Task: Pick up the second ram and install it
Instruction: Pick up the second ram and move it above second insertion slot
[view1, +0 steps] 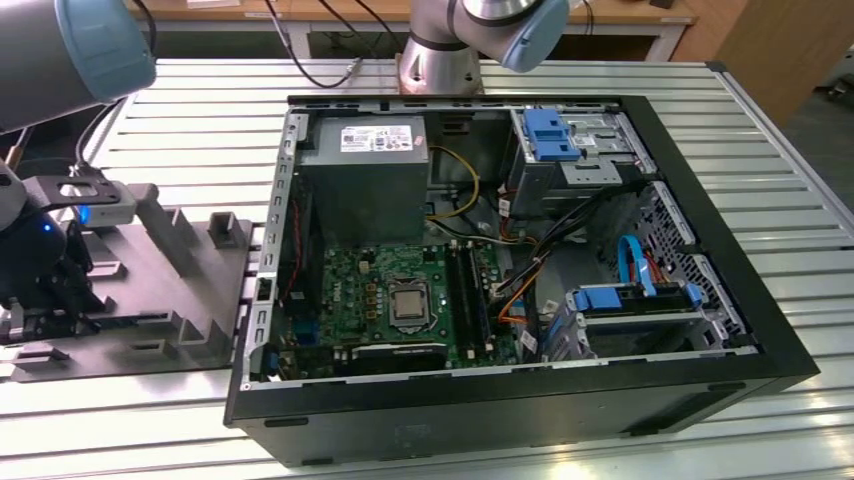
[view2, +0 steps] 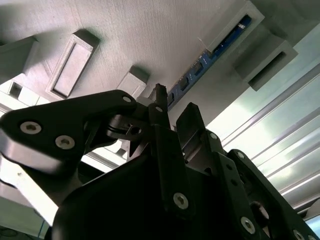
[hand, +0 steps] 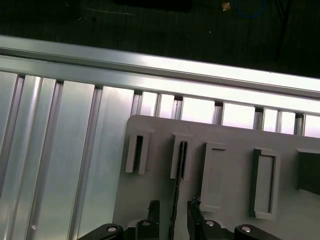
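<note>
First wrist view: gripper (hand: 173, 207) fingers apart, either side of the second ram (hand: 178, 182).
Your off-centre closing could tilt it in the holder (hand: 235, 137).

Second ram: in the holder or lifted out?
In. The second ram stands on edge in the grey holder, flanked by the open gripper.

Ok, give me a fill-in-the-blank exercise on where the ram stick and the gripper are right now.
1. The gripper is ____.
2. The ram stick stands ____ the two fingers.
3. It sits in a slot of the ____ holder.
4. The holder lies toward the exterior view's ____ of the computer case.
Missing words: open; between; gray; left.
</note>
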